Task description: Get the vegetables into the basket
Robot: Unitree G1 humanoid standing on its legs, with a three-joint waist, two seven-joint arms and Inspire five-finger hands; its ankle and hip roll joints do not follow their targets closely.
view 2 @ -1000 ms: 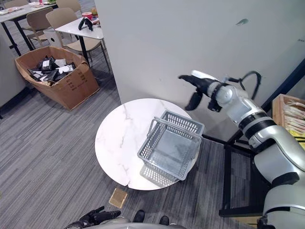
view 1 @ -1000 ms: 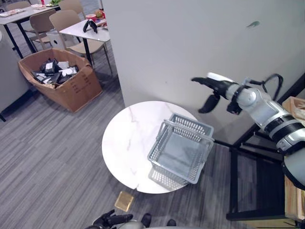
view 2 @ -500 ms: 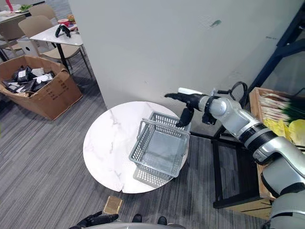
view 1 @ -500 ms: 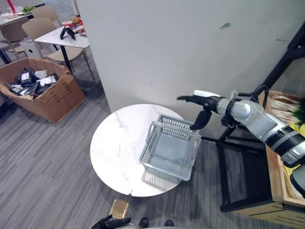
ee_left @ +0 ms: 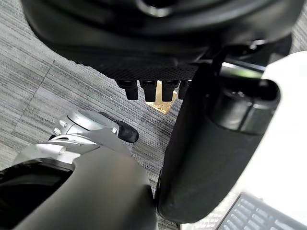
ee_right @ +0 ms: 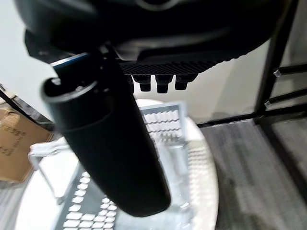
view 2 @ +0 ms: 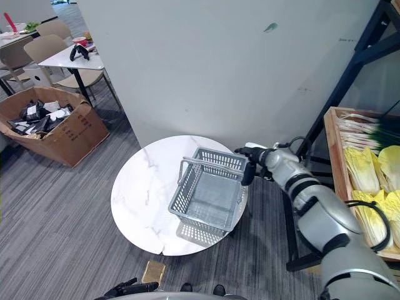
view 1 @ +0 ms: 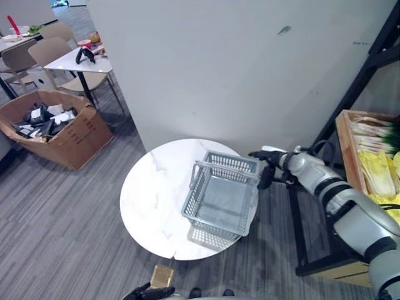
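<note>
**Empty basket on the round table, right hand at its far corner**

Nearest to us, at the bottom of the head views, the left hand [view 1: 149, 292] hangs low over the grey carpet, its fingers relaxed and holding nothing. Its wrist view shows a small tan square [ee_left: 162, 101] lying on the floor just past the fingertips, and the white edge of the table [ee_left: 283, 143] beside the thumb.

Next we see the round white marble table [view 1: 156, 194] with the grey wire basket [view 1: 222, 200] standing on its right half, handle raised, nothing inside it.

The right hand [view 2: 247, 164] hovers just beside the basket's far right corner, fingers straight and released, thumb hanging down. Its own wrist view looks down into the mesh of the basket, past the thumb [ee_right: 108, 143].

Farther right, a wooden crate [view 2: 334, 156] on a dark metal rack holds the vegetables [view 2: 362, 175]: pale yellow-green cabbages and long white stalks.

Farthest back left, a cardboard box [view 1: 50, 125] of dark items sits on the floor, with chairs and tables beyond.
</note>
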